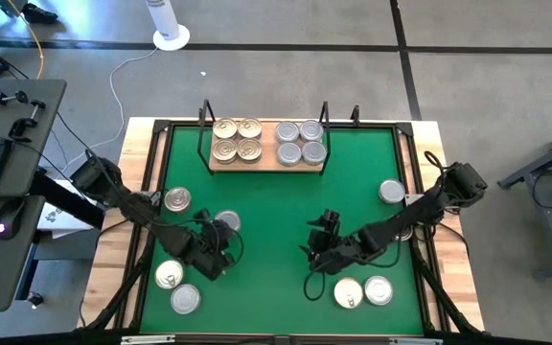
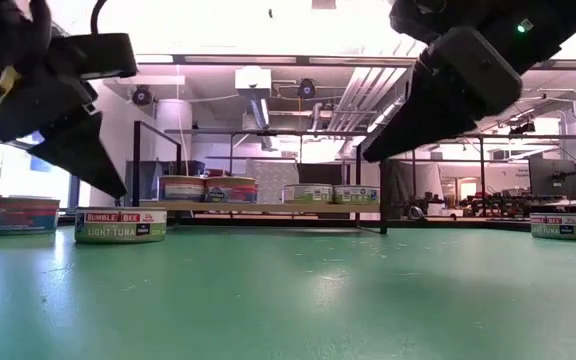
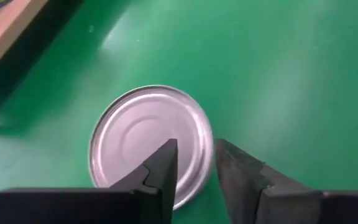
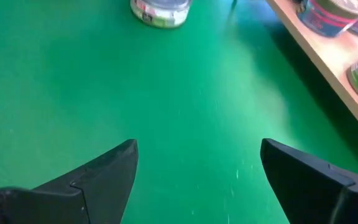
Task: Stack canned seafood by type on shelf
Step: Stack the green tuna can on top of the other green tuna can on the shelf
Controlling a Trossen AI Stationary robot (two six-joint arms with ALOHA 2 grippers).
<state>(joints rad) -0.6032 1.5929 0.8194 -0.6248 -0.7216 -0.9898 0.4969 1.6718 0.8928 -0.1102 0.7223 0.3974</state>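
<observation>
Left pincer (image 3: 194, 177) narrowly parted above a silver tin (image 3: 151, 143) — right pincer (image 4: 197, 180) spread wide, empty.

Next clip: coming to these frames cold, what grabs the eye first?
Eight cans already sit on the wooden shelf at the far edge of the green mat, four gold-lidded cans on the left, four silver-lidded cans on the right. Nearer, the left hand hangs narrowly parted over a silver-lidded can, and the right hand hovers open over bare mat, with loose cans scattered to either side.
</observation>
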